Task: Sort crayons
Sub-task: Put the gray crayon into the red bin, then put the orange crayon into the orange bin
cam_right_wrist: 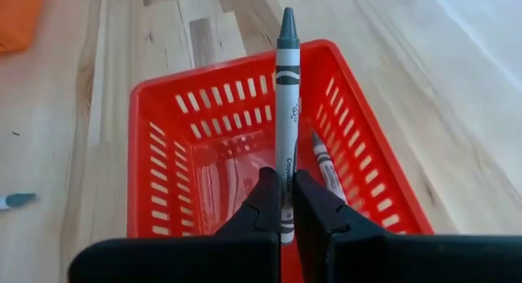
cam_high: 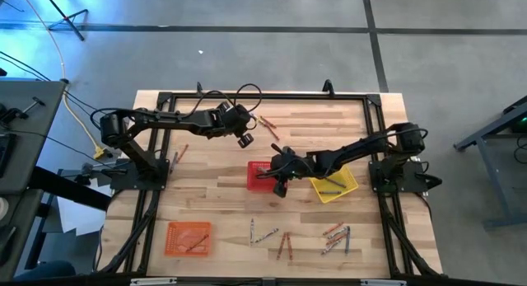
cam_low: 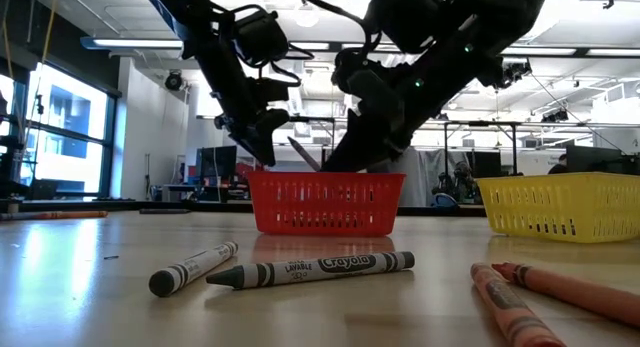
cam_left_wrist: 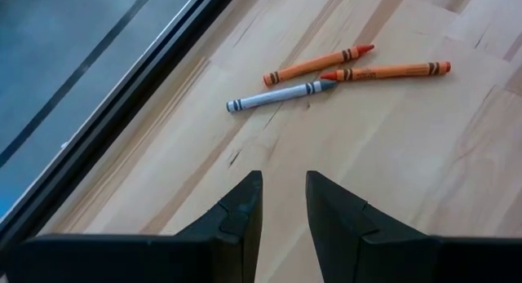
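My right gripper is shut on a grey crayon above the red mesh basket, which stands mid-table. A second grey crayon lies inside that basket. My left gripper hovers open and empty near the table's far edge. Ahead of its fingertips, two orange crayons and a grey one lie flat on the wood. My right gripper pinches the grey crayon's back part between its two fingers. The crayon runs along the fingers and sticks out forward past them, its pointed tip leading. It is lifted clear, over the red basket's inside.
A yellow basket stands right of the red one, an orange basket at the near left. Several loose crayons lie near the front edge and close to the low camera. A black frame rail borders the table.
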You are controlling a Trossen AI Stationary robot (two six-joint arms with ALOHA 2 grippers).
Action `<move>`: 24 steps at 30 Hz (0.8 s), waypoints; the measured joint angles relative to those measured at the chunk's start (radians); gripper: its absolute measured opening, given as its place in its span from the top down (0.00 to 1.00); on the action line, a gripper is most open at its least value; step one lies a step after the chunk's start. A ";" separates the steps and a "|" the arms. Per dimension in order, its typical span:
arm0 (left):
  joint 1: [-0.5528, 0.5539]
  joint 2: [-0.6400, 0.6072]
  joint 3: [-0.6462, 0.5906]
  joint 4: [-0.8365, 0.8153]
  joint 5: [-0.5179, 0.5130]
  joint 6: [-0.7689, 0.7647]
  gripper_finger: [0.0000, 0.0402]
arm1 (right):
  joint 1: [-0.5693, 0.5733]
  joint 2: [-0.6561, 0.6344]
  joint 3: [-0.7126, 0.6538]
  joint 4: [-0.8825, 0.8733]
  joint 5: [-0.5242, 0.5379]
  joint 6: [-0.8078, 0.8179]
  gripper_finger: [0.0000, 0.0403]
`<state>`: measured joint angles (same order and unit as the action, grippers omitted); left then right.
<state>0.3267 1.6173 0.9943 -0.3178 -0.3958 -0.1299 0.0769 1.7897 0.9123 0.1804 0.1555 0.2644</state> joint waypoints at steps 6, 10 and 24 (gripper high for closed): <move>0.000 0.000 0.000 -0.001 0.001 0.000 0.79 | 0.000 -0.002 0.000 -0.009 0.000 -0.002 0.99; 0.000 0.000 0.000 -0.001 0.001 0.000 0.79 | 0.000 -0.002 0.000 -0.015 -0.001 -0.002 0.93; 0.000 0.000 0.000 -0.003 0.000 0.000 0.79 | -0.015 -0.052 0.025 -0.139 -0.077 -0.003 0.74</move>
<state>0.3264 1.6173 0.9943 -0.3207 -0.3954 -0.1303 0.0618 1.7374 0.9376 0.0417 0.0784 0.2618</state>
